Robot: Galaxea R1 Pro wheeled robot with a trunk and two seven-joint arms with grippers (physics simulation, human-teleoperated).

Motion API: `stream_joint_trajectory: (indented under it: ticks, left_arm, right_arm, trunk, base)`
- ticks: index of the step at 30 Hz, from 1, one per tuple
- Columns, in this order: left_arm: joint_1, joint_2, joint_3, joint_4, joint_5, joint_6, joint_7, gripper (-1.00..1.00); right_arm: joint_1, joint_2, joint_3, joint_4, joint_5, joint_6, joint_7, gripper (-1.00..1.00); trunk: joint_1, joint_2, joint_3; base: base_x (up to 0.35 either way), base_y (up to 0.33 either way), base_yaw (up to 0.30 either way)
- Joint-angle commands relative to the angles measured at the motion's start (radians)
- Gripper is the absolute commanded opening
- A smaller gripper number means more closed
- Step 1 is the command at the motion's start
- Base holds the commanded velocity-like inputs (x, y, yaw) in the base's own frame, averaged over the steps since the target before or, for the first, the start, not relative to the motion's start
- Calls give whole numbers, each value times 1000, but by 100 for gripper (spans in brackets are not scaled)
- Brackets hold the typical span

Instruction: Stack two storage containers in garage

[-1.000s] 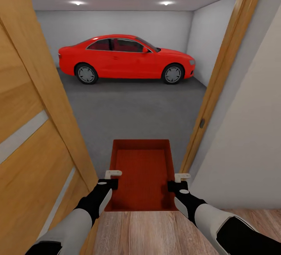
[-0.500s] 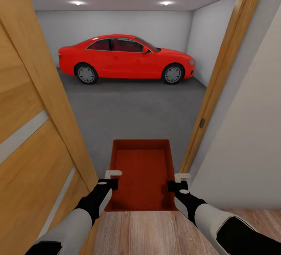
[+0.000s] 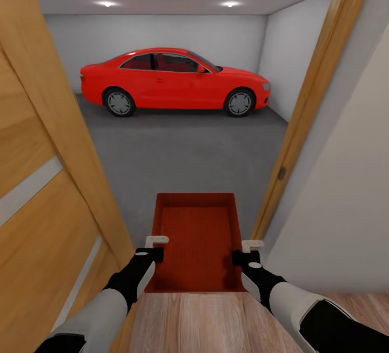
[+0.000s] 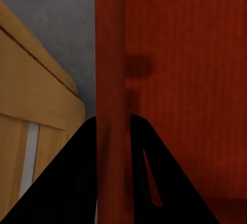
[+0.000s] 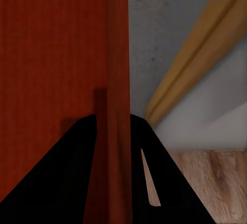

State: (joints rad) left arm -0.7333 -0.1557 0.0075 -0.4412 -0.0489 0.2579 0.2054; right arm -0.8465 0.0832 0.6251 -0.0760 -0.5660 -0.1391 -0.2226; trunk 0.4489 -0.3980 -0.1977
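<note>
- Head view: orange-red rectangular topless storage container (image 3: 197,242) between left tool (image 3: 153,249) and right tool (image 3: 247,252); red car (image 3: 173,80) beyond.
- Wrist views: each tool's fingers (image 4: 77,172) clenched astride a container wall.

Doorway narrow: open door (image 3: 38,191) left, frame (image 3: 302,121) right; floor (image 3: 183,153) beyond open until car (image 3: 173,80).

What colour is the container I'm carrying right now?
Orange-red, inside and out; the storage container shows best in the head view.

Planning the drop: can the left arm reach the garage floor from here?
Probably not yet. The left gripper is clamped on the container wall, as is the right gripper, and the container sits in the doorway; the floor lies ahead.
</note>
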Motion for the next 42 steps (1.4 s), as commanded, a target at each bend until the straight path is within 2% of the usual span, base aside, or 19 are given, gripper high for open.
stream_joint_trajectory:
  ticks: [1, 42]
  left_arm:
    - [0, 1, -13, 51, 10, 13, 8, -100]
    - [0, 1, -12, 52, 11, 14, 9, -100]
  right_arm:
    - [-2, -6, -12, -2, 6, -5, -6, -100]
    - [-2, -5, -11, -2, 7, -5, -6, -100]
  trunk:
    - [1, -2, -2]
    - [1, -2, -2]
  base:
    - [296, 0, 0]
    - [322, 0, 0]
